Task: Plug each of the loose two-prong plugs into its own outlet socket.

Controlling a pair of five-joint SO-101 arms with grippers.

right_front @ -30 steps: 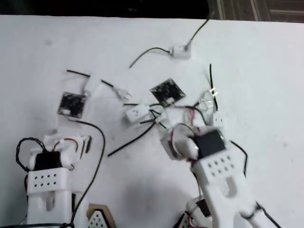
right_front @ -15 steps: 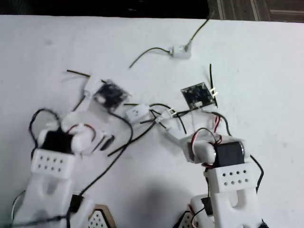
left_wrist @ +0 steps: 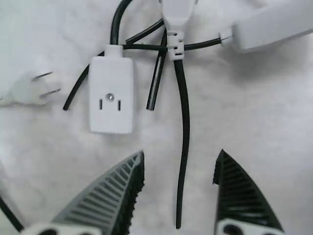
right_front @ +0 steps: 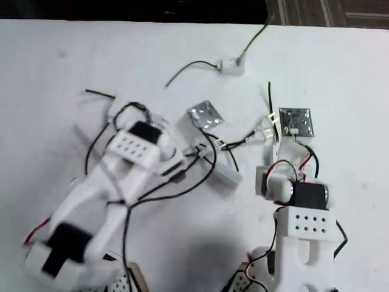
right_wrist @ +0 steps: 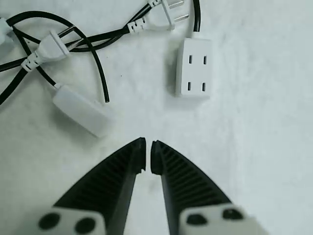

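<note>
At the approach stage, judging by the layout: one plug already seated in a socket at the table's far edge, nothing held. Taking the white oblong plastic block (right_front: 226,175) as landmark. Near it, across crossed black cords (left_wrist: 183,122), a white rectangular plastic 1-outlet socket (left_wrist: 111,95), face up, with a small white 2-prong plug (left_wrist: 27,90) loose just beyond. Just short of that socket, the left gripper (left_wrist: 180,155), spread wide and empty. Near the block's other side, a white flat 2-outlet socket (right_wrist: 194,68) with a second white 2-prong plug (right_wrist: 159,17) just beside it. Facing these, the right gripper (right_wrist: 148,144), narrowed to a slit, empty. Next, probably: lowering onto 1 plug body, pinching behind the prongs, lining prongs with slots. No brand, label or legible writing.
</note>
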